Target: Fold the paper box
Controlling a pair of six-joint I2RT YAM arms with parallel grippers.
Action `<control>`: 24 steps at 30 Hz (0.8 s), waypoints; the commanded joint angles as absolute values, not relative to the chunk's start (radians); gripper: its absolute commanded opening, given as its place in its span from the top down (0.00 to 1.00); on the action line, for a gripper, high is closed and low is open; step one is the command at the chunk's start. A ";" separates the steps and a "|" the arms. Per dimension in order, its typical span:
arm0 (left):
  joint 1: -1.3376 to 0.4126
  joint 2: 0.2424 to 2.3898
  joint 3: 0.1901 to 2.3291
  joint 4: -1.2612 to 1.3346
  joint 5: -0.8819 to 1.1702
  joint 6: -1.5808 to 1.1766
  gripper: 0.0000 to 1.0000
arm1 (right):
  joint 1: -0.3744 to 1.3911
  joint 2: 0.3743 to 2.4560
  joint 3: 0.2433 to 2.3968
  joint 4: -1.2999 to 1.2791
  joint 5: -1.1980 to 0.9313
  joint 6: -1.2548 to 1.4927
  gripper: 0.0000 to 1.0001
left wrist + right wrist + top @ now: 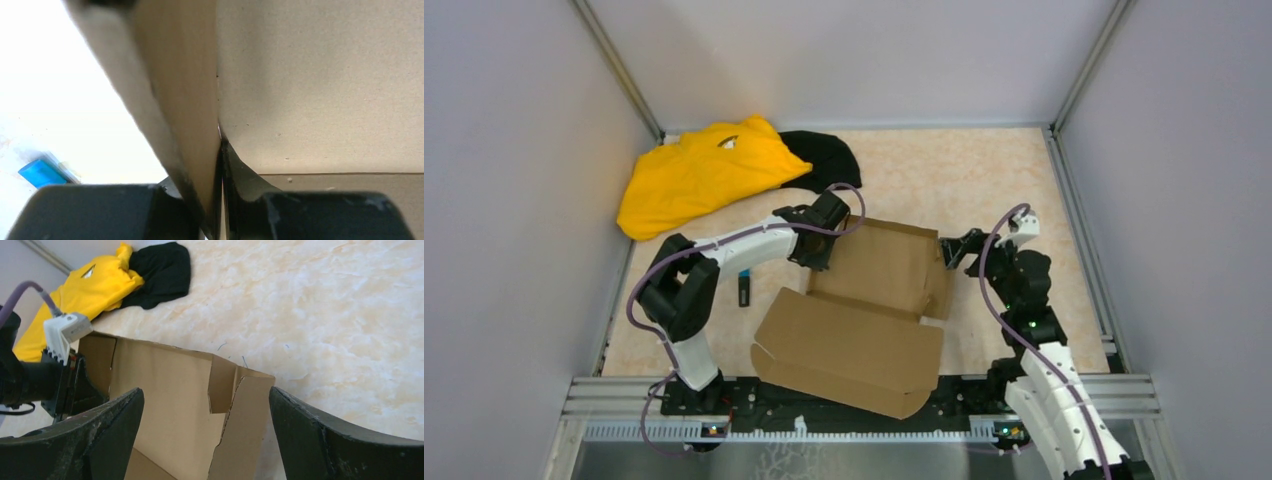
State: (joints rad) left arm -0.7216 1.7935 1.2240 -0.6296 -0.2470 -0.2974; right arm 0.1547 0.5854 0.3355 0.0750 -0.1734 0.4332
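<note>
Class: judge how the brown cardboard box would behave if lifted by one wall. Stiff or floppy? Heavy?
Probably light: the left gripper pinches a thin wall of the paper box. Likely hinges at creases, since the near flap lies splayed.

The paper box [864,310] fills the middle of the table [994,180]. The yellow cloth [699,175] and black cloth [829,158] block the far left corner. The left arm [744,242] reaches across the left side, beside a small dark thing [744,291]. Room is free at the far right.
</note>
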 commanded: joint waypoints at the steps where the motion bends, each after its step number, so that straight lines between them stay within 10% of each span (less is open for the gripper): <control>1: -0.708 1.814 1.187 -0.650 -0.272 -0.288 0.80 | 0.080 0.539 0.350 0.069 -0.239 0.495 0.10; 24: -0.675 1.772 1.136 -0.583 -0.237 -0.283 0.80 | -0.167 0.889 0.360 -0.121 -0.444 0.527 0.37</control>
State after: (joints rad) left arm -0.6781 1.7897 1.1446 -0.5819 -0.2352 -0.2966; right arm -0.1604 0.8272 0.3344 -0.1543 -0.3698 0.5568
